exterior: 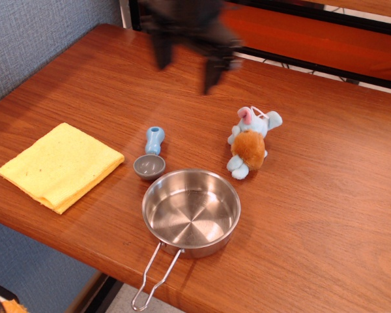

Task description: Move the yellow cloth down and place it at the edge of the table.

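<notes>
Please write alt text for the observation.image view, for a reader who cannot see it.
A folded yellow cloth lies flat near the table edge, left of a steel pan, a small scoop and a plush toy. The blurred hand hangs empty above.

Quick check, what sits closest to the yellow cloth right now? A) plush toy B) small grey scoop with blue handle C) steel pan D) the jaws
B: the grey scoop lies just right of the yellow cloth; the steel pan, the plush toy and the gripper up at the back are all farther off.
</notes>
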Robot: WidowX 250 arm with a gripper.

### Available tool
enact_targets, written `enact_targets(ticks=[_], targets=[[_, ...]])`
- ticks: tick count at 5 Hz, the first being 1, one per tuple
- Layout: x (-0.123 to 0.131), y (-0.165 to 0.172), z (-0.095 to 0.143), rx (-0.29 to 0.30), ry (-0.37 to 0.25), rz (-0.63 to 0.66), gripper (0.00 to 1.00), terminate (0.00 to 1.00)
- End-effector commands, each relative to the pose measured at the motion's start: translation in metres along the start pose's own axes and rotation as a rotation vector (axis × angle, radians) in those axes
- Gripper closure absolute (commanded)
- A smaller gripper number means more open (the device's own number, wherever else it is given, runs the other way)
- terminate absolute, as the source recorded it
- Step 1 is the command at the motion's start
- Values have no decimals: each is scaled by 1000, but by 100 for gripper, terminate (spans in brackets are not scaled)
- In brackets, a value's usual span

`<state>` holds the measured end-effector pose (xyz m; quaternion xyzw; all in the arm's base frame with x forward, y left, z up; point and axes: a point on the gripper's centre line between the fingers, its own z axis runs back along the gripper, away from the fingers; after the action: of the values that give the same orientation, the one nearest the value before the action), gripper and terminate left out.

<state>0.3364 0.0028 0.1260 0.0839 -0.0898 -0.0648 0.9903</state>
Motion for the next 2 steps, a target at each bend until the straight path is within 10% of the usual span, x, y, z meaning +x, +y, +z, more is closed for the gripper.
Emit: enact_targets(ticks=[1,2], targets=[[40,-43,23,-141,-167,106,0,0],[62,-45,17,-173,-173,102,0,0]])
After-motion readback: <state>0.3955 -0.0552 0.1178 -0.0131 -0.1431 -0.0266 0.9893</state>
